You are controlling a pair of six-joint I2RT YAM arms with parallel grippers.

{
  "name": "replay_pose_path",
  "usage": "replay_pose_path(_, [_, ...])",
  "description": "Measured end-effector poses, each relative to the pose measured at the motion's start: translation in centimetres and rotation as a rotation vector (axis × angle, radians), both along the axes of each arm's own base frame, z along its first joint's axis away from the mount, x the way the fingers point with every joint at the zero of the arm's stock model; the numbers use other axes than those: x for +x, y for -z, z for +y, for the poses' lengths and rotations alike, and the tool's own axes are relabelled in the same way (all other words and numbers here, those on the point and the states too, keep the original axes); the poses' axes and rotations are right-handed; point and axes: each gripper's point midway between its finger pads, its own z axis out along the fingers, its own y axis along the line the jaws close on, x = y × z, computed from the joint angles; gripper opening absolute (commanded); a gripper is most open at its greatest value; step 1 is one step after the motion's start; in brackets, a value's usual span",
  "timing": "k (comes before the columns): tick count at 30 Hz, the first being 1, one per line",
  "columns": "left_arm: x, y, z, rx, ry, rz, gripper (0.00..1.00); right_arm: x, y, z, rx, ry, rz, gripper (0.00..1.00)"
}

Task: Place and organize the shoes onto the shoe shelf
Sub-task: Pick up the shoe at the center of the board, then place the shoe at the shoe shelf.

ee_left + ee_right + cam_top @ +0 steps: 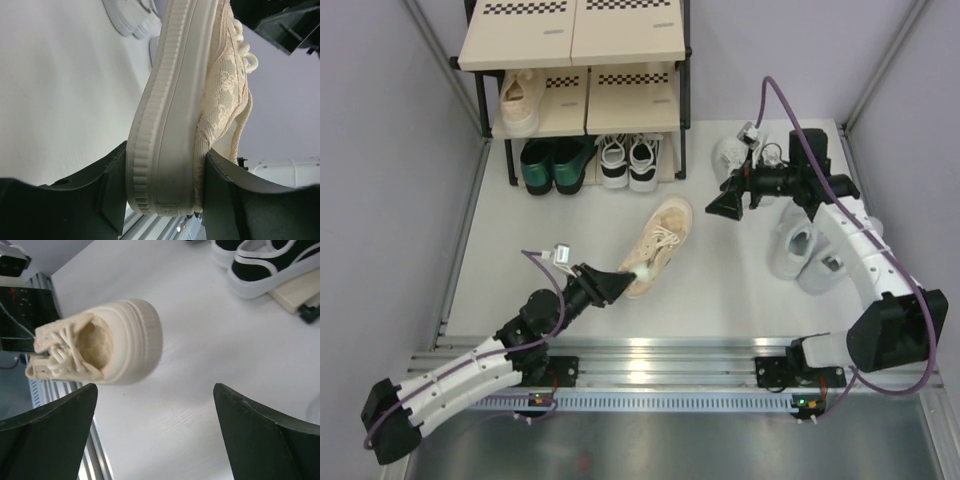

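My left gripper (623,275) is shut on the heel end of a beige laced sneaker (660,243), which is rolled onto its side in the middle of the floor. In the left wrist view both fingers press it, one on the ribbed sole (160,125) and one on the fabric upper. My right gripper (725,205) hangs open just right of the sneaker's toe, with nothing between its fingers; in its own view that sneaker (105,345) lies ahead at the left. The shoe shelf (570,45) stands at the back. It holds the other beige sneaker (520,100), dark green shoes (552,165) and black-and-white sneakers (628,160).
A pair of larger white sneakers (798,250) lies under the right arm. A pair of small white sneakers (728,152) sits behind the right gripper. Purple walls close in both sides, and a metal rail (650,352) runs along the near edge.
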Motion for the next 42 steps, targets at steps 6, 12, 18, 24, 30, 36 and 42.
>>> replay_pose_path(6, [2.3,-1.0,2.6,-0.036,-0.121,0.0,0.0,0.3,1.1,-3.1,-0.026,0.093,-0.022,0.99])
replay_pose_path(12, [6.6,-2.5,5.0,-0.021,-0.241,0.078,0.0,-1.4,4.5,-4.3,-0.024,0.094,0.047,0.99])
replay_pose_path(18, [11.4,-6.4,7.5,-0.102,-0.32,0.1,0.0,-1.2,5.2,-5.7,-0.011,0.124,0.051,0.99])
replay_pose_path(24, [13.8,-10.9,8.4,-0.173,-0.319,0.064,0.0,-1.2,4.6,-5.8,0.001,0.122,0.015,1.0])
replay_pose_path(30, [17.9,-13.3,11.2,-0.246,-0.405,0.08,0.0,-1.6,4.6,-5.7,0.009,0.115,0.009,1.0])
replay_pose_path(36, [23.2,-11.6,14.0,-0.306,-0.501,0.179,0.0,-1.8,4.5,-5.7,0.015,0.11,-0.002,1.0])
replay_pose_path(42, [27.8,-10.5,15.7,-0.324,-0.544,0.25,0.0,-1.7,4.5,-5.7,0.016,0.109,-0.009,0.99])
